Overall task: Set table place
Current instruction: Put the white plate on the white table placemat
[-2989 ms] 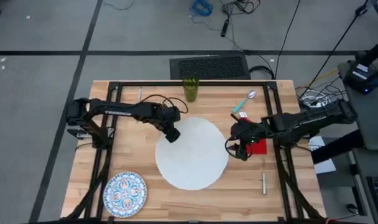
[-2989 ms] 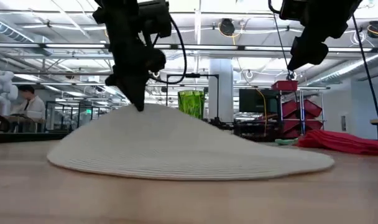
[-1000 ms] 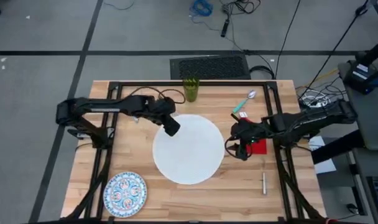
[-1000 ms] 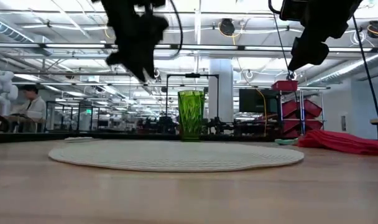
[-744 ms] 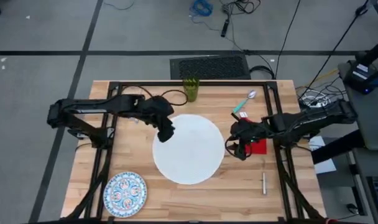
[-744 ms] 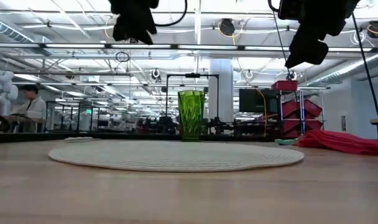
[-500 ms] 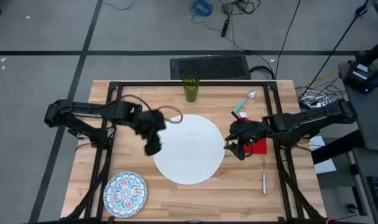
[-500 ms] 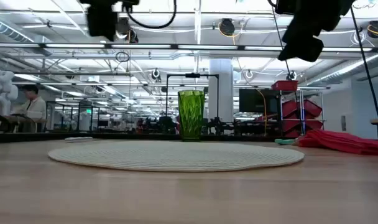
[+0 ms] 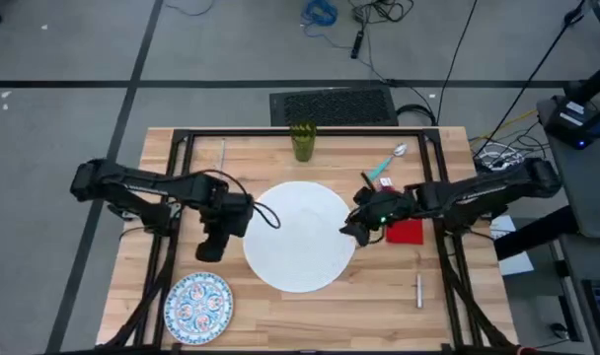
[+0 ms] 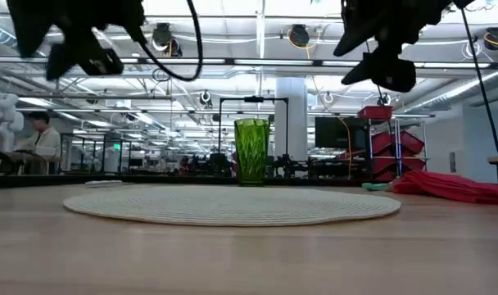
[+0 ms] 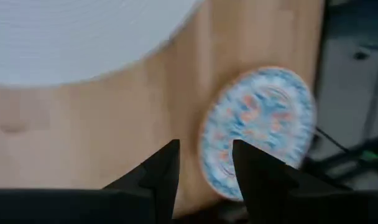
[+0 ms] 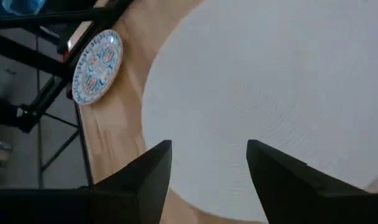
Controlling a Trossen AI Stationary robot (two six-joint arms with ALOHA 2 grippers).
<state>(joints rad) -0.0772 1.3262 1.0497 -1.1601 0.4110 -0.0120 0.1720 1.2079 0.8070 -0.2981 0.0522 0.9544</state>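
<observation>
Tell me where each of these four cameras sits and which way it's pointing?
High view: above the table, looking straight down; both arms, left gripper and right gripper show.
Low view: at tabletop height, looking level past the white round mat and green tumbler into the room; both arms hang in from above.
Left wrist view: on the left arm, facing the patterned plate; its own open fingers show.
Right wrist view: on the right arm, facing the mat; its open fingers show.
Both wrist views share mat and plate.

A green tumbler (image 10: 251,152) stands behind the flat white round mat (image 10: 233,205).
</observation>
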